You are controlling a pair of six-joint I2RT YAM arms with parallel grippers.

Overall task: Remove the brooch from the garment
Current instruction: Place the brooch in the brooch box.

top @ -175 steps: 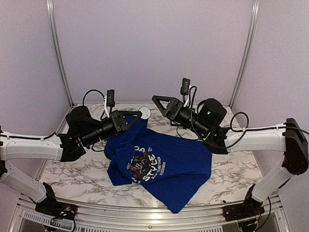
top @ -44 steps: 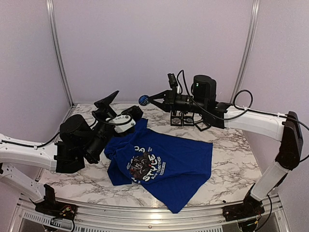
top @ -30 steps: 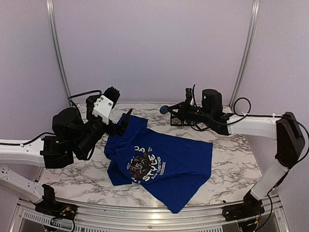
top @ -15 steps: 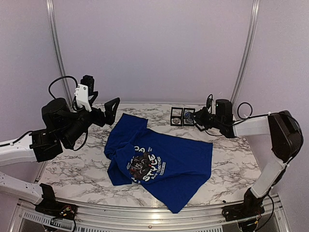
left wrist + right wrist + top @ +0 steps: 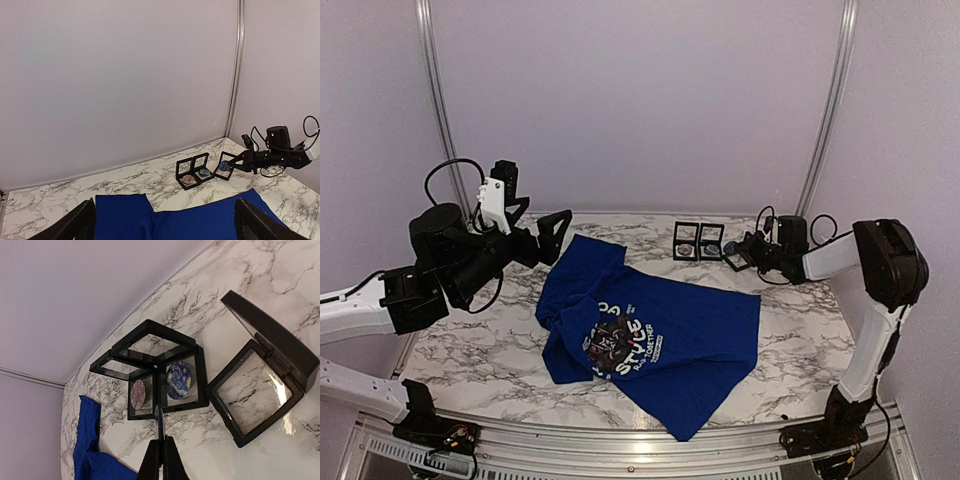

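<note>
The garment [image 5: 660,340], a royal-blue T-shirt with a panda print, lies flat mid-table and also shows in the left wrist view [image 5: 200,222] and the right wrist view [image 5: 85,440]. My right gripper [image 5: 732,250] is shut on the brooch [image 5: 223,165], a small blue round pin, low over an empty open display box [image 5: 226,171] at the back right. The right wrist view shows the brooch [image 5: 158,421] edge-on just beyond the gripper [image 5: 160,440]. My left gripper [image 5: 532,215] is raised left of the shirt's collar, open and empty, its fingers [image 5: 80,225] at the frame's bottom corners.
Two joined open display boxes [image 5: 698,241] stand at the back, one holding a pinkish round pin [image 5: 137,394] and one a blue swirled pin [image 5: 178,381]. The empty box [image 5: 260,390] lies right of them. Walls close in on the marble table [image 5: 470,350].
My right arm has carried the brooch from above the shirt's collar to the back right and lowered it by the boxes. My left arm has drawn back left and upward, away from the shirt.
</note>
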